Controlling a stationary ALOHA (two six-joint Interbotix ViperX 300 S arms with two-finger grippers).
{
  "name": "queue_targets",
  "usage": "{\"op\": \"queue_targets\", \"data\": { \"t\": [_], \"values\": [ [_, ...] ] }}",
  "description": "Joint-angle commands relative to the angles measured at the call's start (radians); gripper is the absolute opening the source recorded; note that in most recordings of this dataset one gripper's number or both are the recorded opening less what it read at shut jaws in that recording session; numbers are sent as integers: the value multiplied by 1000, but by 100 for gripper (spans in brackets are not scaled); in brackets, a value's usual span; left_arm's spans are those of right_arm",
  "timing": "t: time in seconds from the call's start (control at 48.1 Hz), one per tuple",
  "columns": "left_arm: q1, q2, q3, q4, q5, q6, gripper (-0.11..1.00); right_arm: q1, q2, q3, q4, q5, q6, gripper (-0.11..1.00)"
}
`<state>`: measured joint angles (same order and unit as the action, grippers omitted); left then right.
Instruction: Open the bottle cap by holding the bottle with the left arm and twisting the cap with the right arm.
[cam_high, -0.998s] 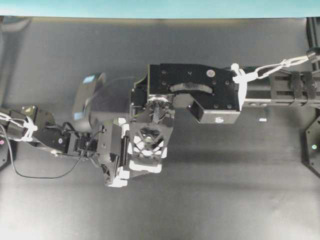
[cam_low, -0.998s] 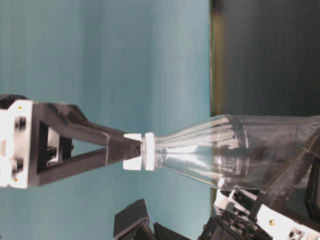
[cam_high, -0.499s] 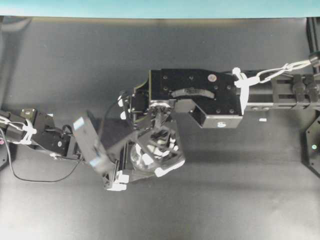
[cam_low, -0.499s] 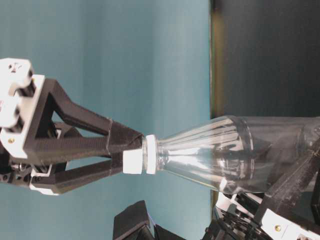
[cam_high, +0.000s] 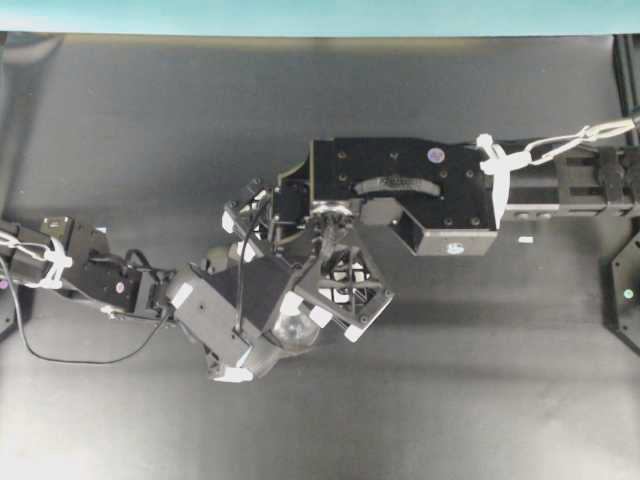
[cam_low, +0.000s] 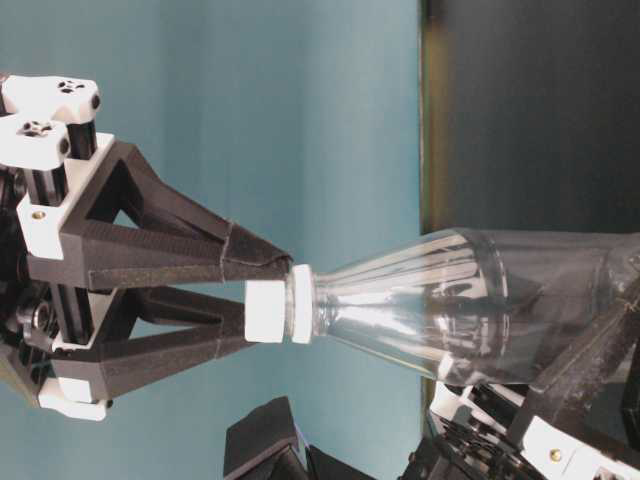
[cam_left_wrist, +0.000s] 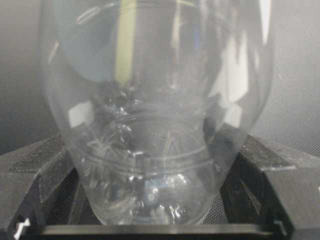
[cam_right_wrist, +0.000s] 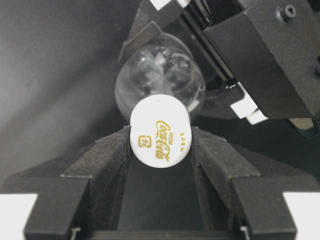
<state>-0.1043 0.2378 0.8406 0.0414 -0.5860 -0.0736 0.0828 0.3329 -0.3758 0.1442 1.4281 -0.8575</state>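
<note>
Twisting off the small white screw cap (cam_right_wrist: 160, 130) calls for firm, even pressure from both sides and rotation about the neck axis, with no sideways pull that could tip the small clear plastic bottle (cam_low: 440, 305). Best done with the cap seated deep between the pads, not at the tips alone.

Right gripper (cam_right_wrist: 161, 150): black triangular fingers (cam_right_wrist: 107, 165) pinching the cap from two opposite sides, pointing down at it from above, wrist rolled at a diagonal in the overhead view.

Left gripper (cam_left_wrist: 150, 200): fingers (cam_left_wrist: 40, 175) spread wide around the lower body of the bottle, pressing against both sides, approaching low from the left edge of the dark desk (cam_high: 120, 120).

Bottle upright near the desk middle, cap on top.
</note>
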Motion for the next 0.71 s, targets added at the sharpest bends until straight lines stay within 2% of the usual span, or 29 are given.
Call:
{"op": "queue_targets", "data": {
  "t": [0.0, 0.603, 0.644, 0.686],
  "values": [
    [-15, 3, 0, 5, 9, -2, 82, 25, -11, -3, -2, 3, -12, 36],
    [-15, 2, 3, 5, 9, -2, 82, 2, -18, 11, -2, -8, 0, 37],
    [-15, 2, 3, 5, 11, -2, 82, 2, -20, 9, -2, -11, 5, 43],
    [-15, 2, 3, 5, 11, -2, 82, 2, -21, 11, -2, -15, 9, 54]
  ]
}}
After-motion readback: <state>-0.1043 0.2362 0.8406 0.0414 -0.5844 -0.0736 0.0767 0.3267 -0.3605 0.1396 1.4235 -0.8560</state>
